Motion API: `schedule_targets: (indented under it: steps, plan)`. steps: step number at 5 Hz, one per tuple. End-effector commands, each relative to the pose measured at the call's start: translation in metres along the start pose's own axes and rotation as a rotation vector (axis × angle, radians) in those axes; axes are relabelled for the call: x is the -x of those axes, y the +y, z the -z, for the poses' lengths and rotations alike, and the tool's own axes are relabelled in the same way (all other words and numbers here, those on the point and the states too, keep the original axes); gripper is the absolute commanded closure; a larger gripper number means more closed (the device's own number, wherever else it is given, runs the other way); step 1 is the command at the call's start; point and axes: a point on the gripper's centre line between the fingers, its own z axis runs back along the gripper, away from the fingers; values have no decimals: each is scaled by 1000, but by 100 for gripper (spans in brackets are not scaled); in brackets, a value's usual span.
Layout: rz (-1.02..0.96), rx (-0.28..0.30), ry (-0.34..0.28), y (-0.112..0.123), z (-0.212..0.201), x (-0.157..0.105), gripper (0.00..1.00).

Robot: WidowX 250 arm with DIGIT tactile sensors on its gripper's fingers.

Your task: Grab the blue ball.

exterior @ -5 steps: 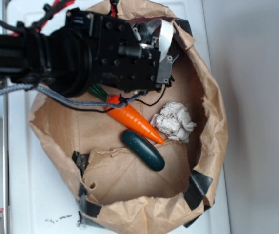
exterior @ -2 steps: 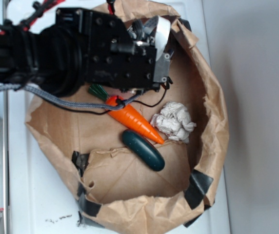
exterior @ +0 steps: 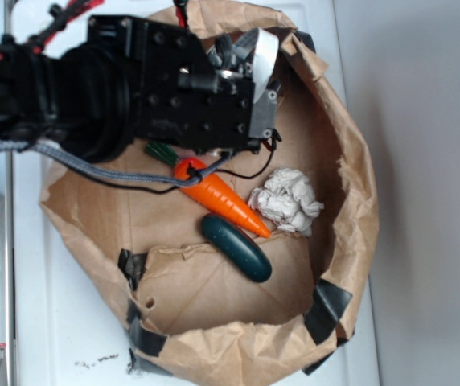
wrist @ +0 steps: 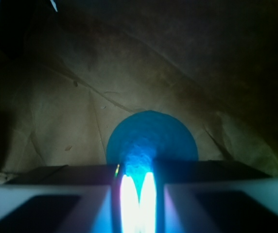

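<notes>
One pincer (low) — against blue ball.

On my wrist feed I'm looking down into dim, creased brown paper, dark across the top and right. The blue ball sits dead centre, round and slightly fuzzy, resting on the paper. My two pale fingers fill the bottom edge, one either side, with a narrow gap between them. Through that gap I see a bright bluish-white glow just under the ball. The ball's lower edge is hidden behind the fingers; contact, I can't tell.
</notes>
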Motion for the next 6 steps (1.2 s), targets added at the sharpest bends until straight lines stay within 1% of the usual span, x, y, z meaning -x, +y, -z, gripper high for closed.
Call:
schedule_targets:
  steps: [1, 2, 3, 4, 5, 6]
  plan:
    - [5, 202, 14, 9, -62, -11, 100]
    - [-12, 264, 60, 15, -83, -14, 100]
    - [-2, 279, 56, 16, -84, -13, 100]
    - [6, 252, 40, 15, -75, -13, 100]
    - [-12, 197, 24, 13, -64, -16, 0]
    - [-55, 121, -1, 14, -45, -21, 0]
